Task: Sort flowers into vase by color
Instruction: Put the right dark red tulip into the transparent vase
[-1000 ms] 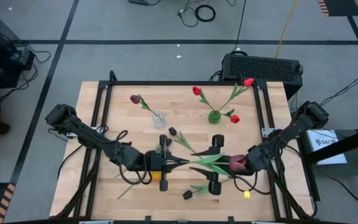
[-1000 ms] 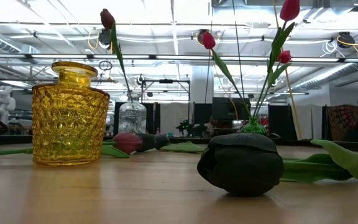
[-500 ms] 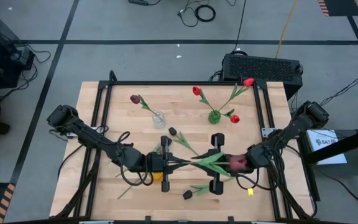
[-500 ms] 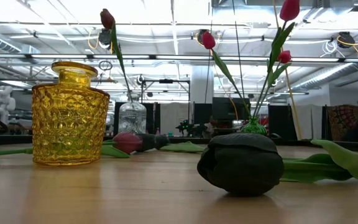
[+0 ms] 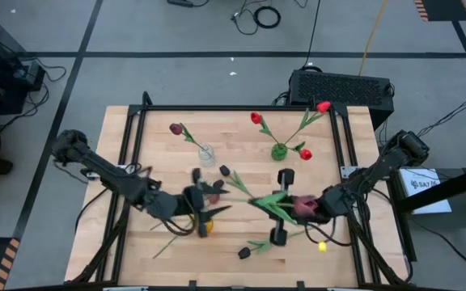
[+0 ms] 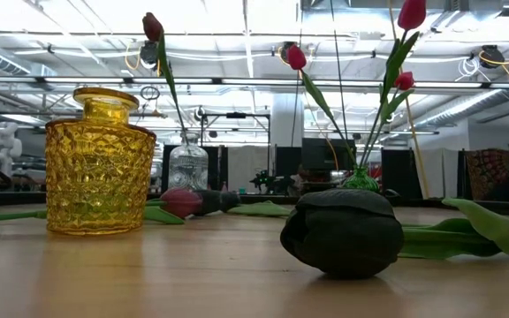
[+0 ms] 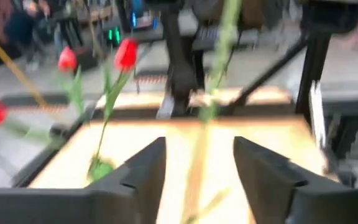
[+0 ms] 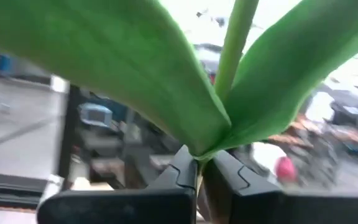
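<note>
Where the wooden table (image 5: 160, 129) is seen from above, three vases stand on it: a clear glass vase (image 5: 207, 153) holding one dark maroon tulip (image 5: 175, 128), a green vase (image 5: 279, 151) holding three bright red tulips (image 5: 256, 118), and a yellow glass vase (image 6: 98, 162), empty in the low view and largely covered by the left arm from above. The right gripper (image 8: 201, 175) sits right of centre, fingers pinched on a tulip stem (image 8: 235, 38) just under its leaves; which head belongs to it is hard to tell. The left gripper (image 7: 199, 168) is left of centre, fingers spread, a blurred stem between them, contact unclear. Loose flowers lie mid-table; a near-black tulip head (image 6: 343, 231) lies close to the low camera. Grey floor with cables surrounds the table; ceiling lights show behind.
</note>
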Robot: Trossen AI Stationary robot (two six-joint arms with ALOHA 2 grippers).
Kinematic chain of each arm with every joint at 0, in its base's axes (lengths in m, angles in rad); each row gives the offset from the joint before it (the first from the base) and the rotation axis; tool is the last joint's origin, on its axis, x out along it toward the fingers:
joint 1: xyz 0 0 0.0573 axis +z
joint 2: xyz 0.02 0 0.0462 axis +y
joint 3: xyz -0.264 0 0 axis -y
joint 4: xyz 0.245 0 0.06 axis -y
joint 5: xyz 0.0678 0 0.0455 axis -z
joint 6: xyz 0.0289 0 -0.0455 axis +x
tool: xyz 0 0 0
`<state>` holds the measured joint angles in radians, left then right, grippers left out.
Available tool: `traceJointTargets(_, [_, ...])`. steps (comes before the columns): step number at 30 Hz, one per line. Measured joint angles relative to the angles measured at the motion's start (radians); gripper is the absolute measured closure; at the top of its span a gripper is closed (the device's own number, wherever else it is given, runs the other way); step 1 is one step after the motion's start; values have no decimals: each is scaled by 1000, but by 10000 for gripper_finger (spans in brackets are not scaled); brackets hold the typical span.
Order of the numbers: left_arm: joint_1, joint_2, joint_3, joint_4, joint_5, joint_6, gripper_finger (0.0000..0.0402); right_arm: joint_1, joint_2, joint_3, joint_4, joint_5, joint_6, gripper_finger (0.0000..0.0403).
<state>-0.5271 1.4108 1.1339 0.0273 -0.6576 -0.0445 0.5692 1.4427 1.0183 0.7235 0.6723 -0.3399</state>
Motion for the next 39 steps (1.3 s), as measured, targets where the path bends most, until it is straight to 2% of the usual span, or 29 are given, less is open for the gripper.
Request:
traceJointTargets(2, [-22, -62, 0, -159, -19, -69, 184, -28, -2, 0, -54, 23, 33, 397])
traceJointTargets(5, [-52, -145, 0, -387, -37, -214, 173, -95, -1, 0, -122, 24, 110, 397])
traceJointTargets(10, [-109, -208, 0, -726, -50, -462, 171, -271, 21, 0, -238, -78, 251, 397])
traceJointTargets(12, [-134, -207, -1, -859, -86, -554, 171, -338, 41, 0, -230, -109, 275, 397])
traceJointTargets(15, [-156, -208, -36, -970, -144, -655, 171, -418, 59, 0, -199, -170, 307, 397])
traceJointTargets(19, [-156, -208, -91, -1032, -151, -683, 171, -499, 87, 0, -135, -262, 332, 397])
traceJointTargets(25, [-156, -208, -131, -1040, -144, -682, 171, -583, 126, 3, -107, -292, 357, 397])
traceJointTargets(29, [-156, -208, -131, -1039, -136, -682, 171, -627, 175, 3, -73, -363, 391, 397])
traceJointTargets(34, [-155, -208, -131, -1030, -136, -683, 171, -644, 235, 2, -49, -365, 408, 397])
traceJointTargets(39, [-156, -208, -131, -1030, -135, -682, 171, -633, 241, 2, -28, -366, 407, 397])
